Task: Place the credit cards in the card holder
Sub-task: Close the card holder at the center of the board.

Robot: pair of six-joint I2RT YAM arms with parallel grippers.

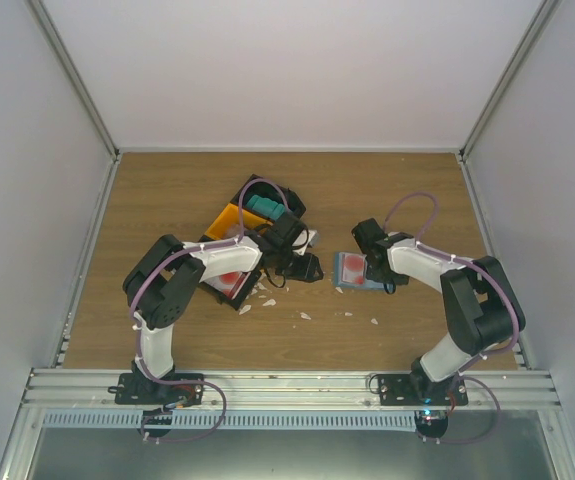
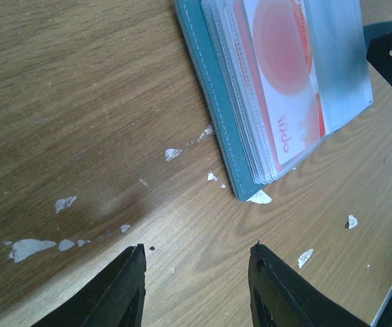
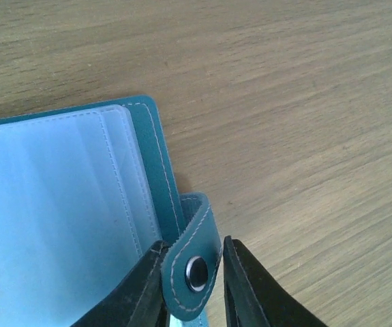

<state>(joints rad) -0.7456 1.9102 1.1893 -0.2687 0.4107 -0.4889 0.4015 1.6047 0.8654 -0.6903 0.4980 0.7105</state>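
Right gripper is part open around the small snap tab of the flat slate-blue folding card holder. One dark finger stands on each side of the tab, and the tab's round metal snap shows between them. Left gripper is partly open with nothing between its fingers. It points down at the brown wood-grain table, near the holder's corner but apart from it.

Tiny irregular white scraps lie scattered on the wood around and in front of both grippers; one touches the holder's near corner.

The card holder lies open and flat on the table near its middle, between the two grippers. Its stacked clear plastic sleeves face up. In the left wrist view, a white credit card with red-orange marks sits inside the top sleeves. The sleeves seen from the right wrist look pale and cloudy.

Farther back and to the left stands a black-and-orange compartment bin, set at a slant and partly covered by the left arm. White cards with red marks show at the bin's near end. A stack of teal cards sits at its far end.
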